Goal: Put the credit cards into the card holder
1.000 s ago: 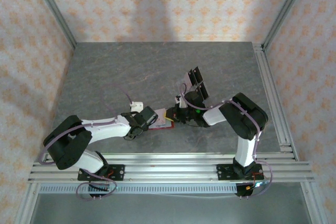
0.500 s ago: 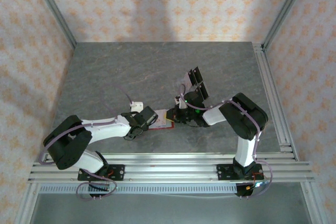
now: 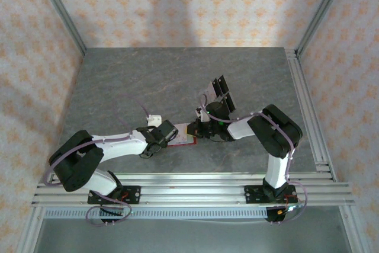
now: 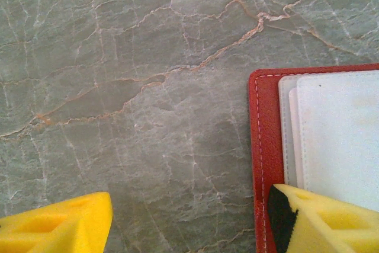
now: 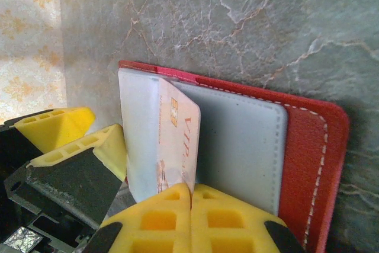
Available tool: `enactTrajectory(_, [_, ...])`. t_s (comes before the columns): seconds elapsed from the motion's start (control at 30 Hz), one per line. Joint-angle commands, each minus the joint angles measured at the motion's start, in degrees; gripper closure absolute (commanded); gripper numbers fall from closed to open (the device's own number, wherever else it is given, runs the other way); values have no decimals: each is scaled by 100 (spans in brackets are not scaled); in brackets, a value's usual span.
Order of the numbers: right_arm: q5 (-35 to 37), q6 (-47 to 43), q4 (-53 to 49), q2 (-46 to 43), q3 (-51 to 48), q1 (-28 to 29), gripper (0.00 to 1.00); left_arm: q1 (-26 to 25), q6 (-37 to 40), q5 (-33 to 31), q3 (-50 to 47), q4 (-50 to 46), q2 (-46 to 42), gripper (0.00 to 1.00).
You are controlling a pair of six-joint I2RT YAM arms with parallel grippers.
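Note:
The red card holder [image 3: 185, 136] lies open on the table between the two arms, its pale grey pocket [image 5: 243, 140] facing up inside the red cover [image 5: 308, 146]. My right gripper [image 5: 190, 197] is shut on a pale pink credit card [image 5: 177, 128] with a chip, held on edge against the pocket's left side. My left gripper [image 4: 189, 220] is open; its right finger [image 4: 325, 220] rests on the card holder's edge [image 4: 266, 140], and its left finger [image 4: 53, 226] is over bare table. In the top view the left gripper [image 3: 170, 134] and right gripper [image 3: 199, 130] meet at the card holder.
Two dark cards [image 3: 220, 92] lie side by side on the table just beyond the right wrist. Metal frame rails [image 3: 308, 111] run along the right edge and the near edge [image 3: 189, 191]. Patterned walls enclose the grey marbled table [image 3: 136, 81].
The right wrist has stayed in place over the card holder with the card in its grip. The left arm has stayed put.

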Motion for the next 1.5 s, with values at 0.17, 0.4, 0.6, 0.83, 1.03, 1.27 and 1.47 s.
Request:
enactTrajectory(0.17, [176, -229, -489, 225, 215, 115, 100, -23, -64, -137, -166, -89, 15, 28])
enactTrajectory(0.4, [60, -286, -546, 260, 230, 135, 100, -28, -73, -149, -190, -81, -8, 28])
enactTrajectory(0.6, [46, -523, -854, 87, 166, 127, 100, -28, -72, -133, -176, -70, 21, 28])
enactTrajectory(0.83, [24, -740, -1132, -59, 52, 58, 100, -28, -64, -151, -185, -95, -12, 28])
enactTrajectory(1.03, [-75, -785, -1230, -21, 112, 21, 100, -28, -72, -157, -184, -99, -9, 28])
enactTrajectory(1.27, [-231, -877, -1492, 153, 413, 24, 100, -27, -73, -144, -176, -80, 19, 28])
enactTrajectory(1.47, [-286, -819, -1505, 261, 586, 47, 100, -33, -71, -144, -175, -72, 21, 28])
